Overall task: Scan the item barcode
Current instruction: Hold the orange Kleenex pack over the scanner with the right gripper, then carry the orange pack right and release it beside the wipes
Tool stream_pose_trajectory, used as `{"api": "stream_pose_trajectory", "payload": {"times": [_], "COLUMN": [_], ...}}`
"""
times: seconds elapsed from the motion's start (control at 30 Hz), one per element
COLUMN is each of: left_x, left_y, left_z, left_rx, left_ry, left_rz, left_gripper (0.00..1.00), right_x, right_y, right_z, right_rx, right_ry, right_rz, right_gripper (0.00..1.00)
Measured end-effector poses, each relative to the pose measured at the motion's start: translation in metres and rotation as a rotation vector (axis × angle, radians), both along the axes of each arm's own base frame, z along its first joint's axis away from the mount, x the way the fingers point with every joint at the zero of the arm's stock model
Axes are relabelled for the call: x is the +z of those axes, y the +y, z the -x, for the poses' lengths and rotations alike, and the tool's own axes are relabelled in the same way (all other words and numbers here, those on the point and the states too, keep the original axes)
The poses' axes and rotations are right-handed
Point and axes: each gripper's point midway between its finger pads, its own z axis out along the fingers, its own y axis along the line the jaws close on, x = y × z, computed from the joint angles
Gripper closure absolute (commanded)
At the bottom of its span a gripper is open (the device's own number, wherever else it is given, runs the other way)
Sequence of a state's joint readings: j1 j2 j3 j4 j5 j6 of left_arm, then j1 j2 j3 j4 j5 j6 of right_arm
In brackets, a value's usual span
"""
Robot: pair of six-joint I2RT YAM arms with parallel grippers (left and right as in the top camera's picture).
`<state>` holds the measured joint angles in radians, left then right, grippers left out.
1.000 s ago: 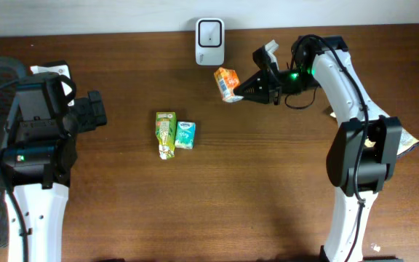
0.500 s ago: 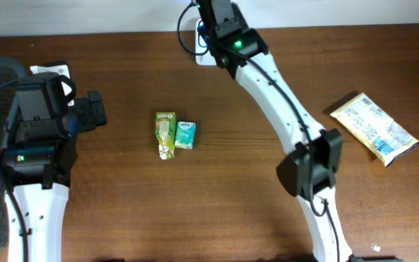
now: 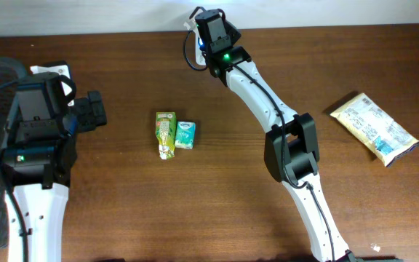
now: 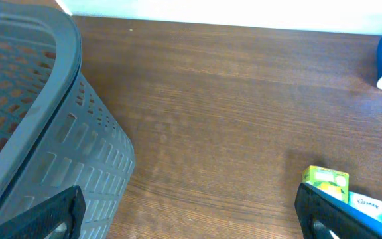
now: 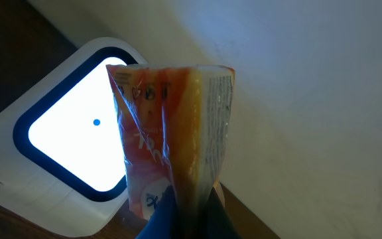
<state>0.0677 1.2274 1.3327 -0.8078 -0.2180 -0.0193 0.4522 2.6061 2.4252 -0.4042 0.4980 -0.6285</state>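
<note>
Orange plastic-wrapped packet [image 5: 174, 133], shiny and crinkled, stands upright in the right wrist view. The right jaws pinch its lower edge and are closed tight on it. We see it held just in front of the white rounded scanner [image 5: 18, 192], whose lit window, with a dark blue rim and a small blue dot, sits at the packet's 9 o'clock. The packet overlaps the window's right edge, and we cannot tell whether the two touch.

From overhead, the right arm [image 3: 257, 87] reaches to the 12 o'clock edge of the dark brown wooden desk [image 3: 231, 189]. Its wrist covers both the packet and the scanner there.

The left arm [image 3: 42, 138] sits at the desk's 9 o'clock side. Its jaws are spread fully wide and hold nothing, and the grey perforated plastic basket [image 4: 38, 126] is close beside them in the left wrist view.

Near the desk's middle we find a green drink carton [image 3: 166, 133] lying flat, with a small teal pack [image 3: 185, 135] touching it at its 3 o'clock. A pale yellow flat pouch [image 3: 374, 127] lies well apart toward 3 o'clock.
</note>
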Motion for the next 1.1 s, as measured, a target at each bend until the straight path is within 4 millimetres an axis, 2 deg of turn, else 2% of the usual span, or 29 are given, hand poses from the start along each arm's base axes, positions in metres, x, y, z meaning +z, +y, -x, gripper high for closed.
{"api": "stream_pose_trajectory", "payload": {"times": [0.3, 0.4, 0.43, 0.47, 0.5, 0.53, 0.57, 0.6, 0.63, 0.67, 0.7, 0.73, 0.8, 0.83, 0.87, 0.9, 0.93, 0.97, 1.03, 1.1], "left_x": [0.000, 0.000, 0.001, 0.001, 0.001, 0.001, 0.000, 0.001, 0.000, 0.000, 0.000, 0.000, 0.000, 0.000, 0.000, 0.001, 0.000, 0.000, 0.000, 0.000], "left_y": [0.000, 0.000, 0.000, 0.000, 0.000, 0.000, 0.000, 0.000, 0.000, 0.000, 0.000, 0.000, 0.000, 0.000, 0.000, 0.000, 0.000, 0.000, 0.000, 0.000], "left_z": [0.000, 0.000, -0.001, 0.000, -0.001, 0.000, 0.000, 0.000, 0.000, 0.000, 0.000, 0.000, 0.000, 0.000, 0.000, 0.000, 0.000, 0.000, 0.000, 0.000], "left_rx": [0.000, 0.000, 0.000, 0.000, 0.000, 0.000, 0.000, 0.000, 0.000, 0.000, 0.000, 0.000, 0.000, 0.000, 0.000, 0.000, 0.000, 0.000, 0.001, 0.000], "left_ry": [0.000, 0.000, -0.003, -0.003, -0.004, -0.003, 0.000, -0.002, -0.002, 0.000, 0.001, 0.000, -0.002, 0.000, 0.000, -0.003, -0.001, 0.000, -0.001, 0.000], "left_rz": [0.000, 0.000, 0.000, 0.000, 0.000, 0.000, 0.000, 0.000, 0.000, 0.000, 0.000, 0.000, 0.000, 0.000, 0.000, 0.000, 0.000, 0.000, 0.000, 0.000], "left_gripper": [0.01, 0.01, 0.01, 0.01, 0.01, 0.01, 0.01, 0.01, 0.01, 0.01, 0.01, 0.01, 0.01, 0.01, 0.01, 0.01, 0.01, 0.01, 0.01, 0.01], "right_x": [-0.002, -0.020, -0.024, -0.010, 0.009, 0.043, 0.069, 0.083, 0.108, 0.108, 0.087, 0.068, 0.000, -0.030, -0.048, -0.087, -0.097, -0.105, -0.110, -0.112], "right_y": [0.000, 0.002, 0.007, 0.015, 0.020, 0.023, 0.023, 0.015, -0.001, -0.013, -0.040, -0.057, -0.100, -0.119, -0.132, -0.176, -0.201, -0.224, -0.258, -0.291], "right_z": [0.001, 0.020, 0.041, 0.058, 0.081, 0.113, 0.135, 0.164, 0.206, 0.222, 0.247, 0.250, 0.249, 0.257, 0.257, 0.274, 0.278, 0.264, 0.256, 0.247], "right_rx": [0.001, 0.024, 0.063, 0.102, 0.125, 0.130, 0.126, 0.101, 0.049, 0.005, -0.121, -0.204, -0.387, -0.460, -0.499, -0.629, -0.696, -0.727, -0.788, -0.843], "right_ry": [0.007, 0.120, 0.223, 0.274, 0.340, 0.405, 0.441, 0.520, 0.615, 0.677, 0.825, 0.888, 1.024, 1.092, 1.103, 1.168, 1.176, 1.105, 1.051, 0.982], "right_rz": [0.004, 0.047, 0.033, -0.020, -0.102, -0.221, -0.309, -0.353, -0.425, -0.438, -0.426, -0.428, -0.425, -0.417, -0.425, -0.430, -0.443, -0.497, -0.553, -0.599], "right_gripper": [0.96, 0.96, 0.96, 0.96, 0.96, 0.96, 0.96, 0.96, 0.96, 0.96, 0.96, 0.96, 0.96, 0.96, 0.96, 0.96, 0.96, 0.96, 0.94, 0.76]}}
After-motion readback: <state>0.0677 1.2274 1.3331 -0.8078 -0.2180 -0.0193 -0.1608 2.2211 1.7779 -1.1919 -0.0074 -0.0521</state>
